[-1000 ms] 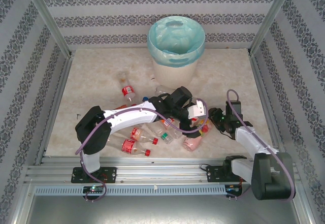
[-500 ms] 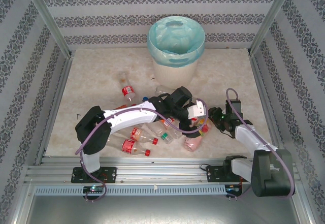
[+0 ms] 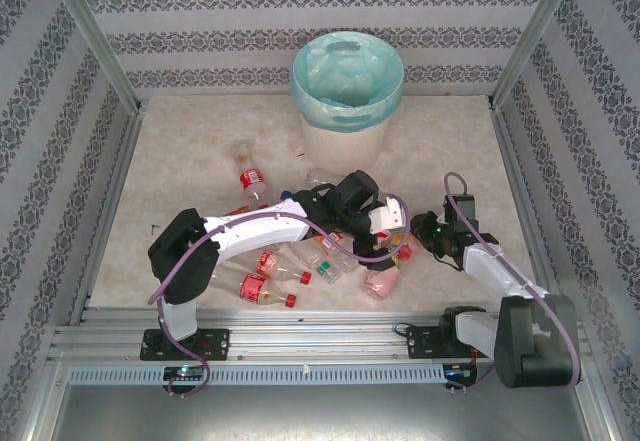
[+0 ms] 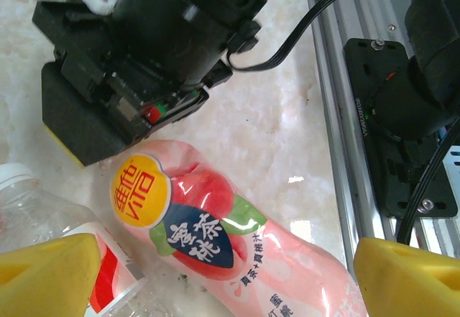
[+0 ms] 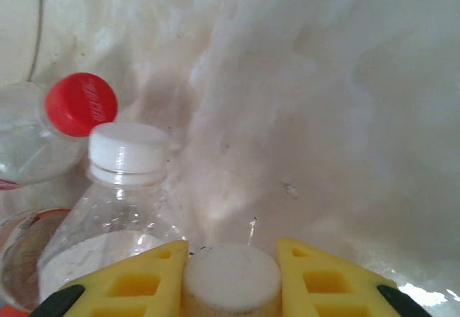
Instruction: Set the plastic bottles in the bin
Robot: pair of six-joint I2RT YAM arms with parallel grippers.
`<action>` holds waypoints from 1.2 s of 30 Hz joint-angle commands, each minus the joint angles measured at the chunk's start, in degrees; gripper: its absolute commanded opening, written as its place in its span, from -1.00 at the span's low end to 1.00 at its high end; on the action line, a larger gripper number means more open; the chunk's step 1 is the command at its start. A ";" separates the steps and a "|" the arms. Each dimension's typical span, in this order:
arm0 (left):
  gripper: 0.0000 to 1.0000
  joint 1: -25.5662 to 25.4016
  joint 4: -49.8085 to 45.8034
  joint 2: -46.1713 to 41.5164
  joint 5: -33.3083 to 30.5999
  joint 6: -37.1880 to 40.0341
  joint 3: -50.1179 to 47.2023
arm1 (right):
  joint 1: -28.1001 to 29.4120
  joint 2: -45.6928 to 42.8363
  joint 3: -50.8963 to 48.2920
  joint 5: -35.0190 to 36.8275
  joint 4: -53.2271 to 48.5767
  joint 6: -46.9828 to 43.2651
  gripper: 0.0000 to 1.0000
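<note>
Plastic bottles (image 3: 285, 261) lay in a loose pile at table centre, spilling toward 6 o'clock. Bin (image 3: 345, 146) stood upright at 12 o'clock of the pile by the far wall, with its turquoise liner (image 3: 300, 86) folded over the rim. A red-label bottle (image 3: 252, 183) sat at 10 o'clock of the pile. Two red-capped ones (image 3: 265, 287) lay at 7 o'clock near the front rail (image 3: 300, 333).

I saw the pink bottle (image 4: 215, 238) at 4 o'clock of the pile, flat on the marble table (image 4: 280, 116). Left gripper (image 4: 226, 275) was over it with the jaws standing wide, a yellow tip on either side. It gripped nothing that I could see, and I couldn't tell if the tips touched the bottle. A clear bottle (image 4: 29, 202) with a pale cap sat at 9 o'clock in that wrist view, partly under the left tip. The black body of the right arm's wrist (image 4: 144, 58) was at 11 o'clock, just beside the pink bottle's end.

Right gripper (image 5: 231, 270) sat at 3 o'clock of the pile, clamped tight on a white cap (image 5: 231, 281). Its yellow fingers (image 5: 144, 277) pressed both sides of the cap, and the body below was out of frame. A white-capped bottle (image 5: 129, 187) lay just beside the left finger at 10 o'clock. Red cap (image 5: 80, 103) was beyond it, same direction, close against its neck.
</note>
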 commanded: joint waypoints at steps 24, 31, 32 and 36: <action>0.76 24.21 -6.09 -2.39 -7.26 -25.21 37.09 | 27.33 8.84 70.59 32.37 -5.93 -28.50 -0.84; 0.73 30.93 -17.07 5.13 -7.87 -26.32 52.40 | 28.78 26.49 89.53 33.74 4.86 -38.78 -0.89; 0.73 31.54 -17.44 5.15 -8.34 -26.22 52.56 | 28.86 29.26 92.38 34.64 5.97 -40.00 -0.89; 0.73 33.65 -17.97 5.15 -8.60 -27.43 52.10 | 28.70 40.04 103.64 35.41 7.60 -45.32 -0.94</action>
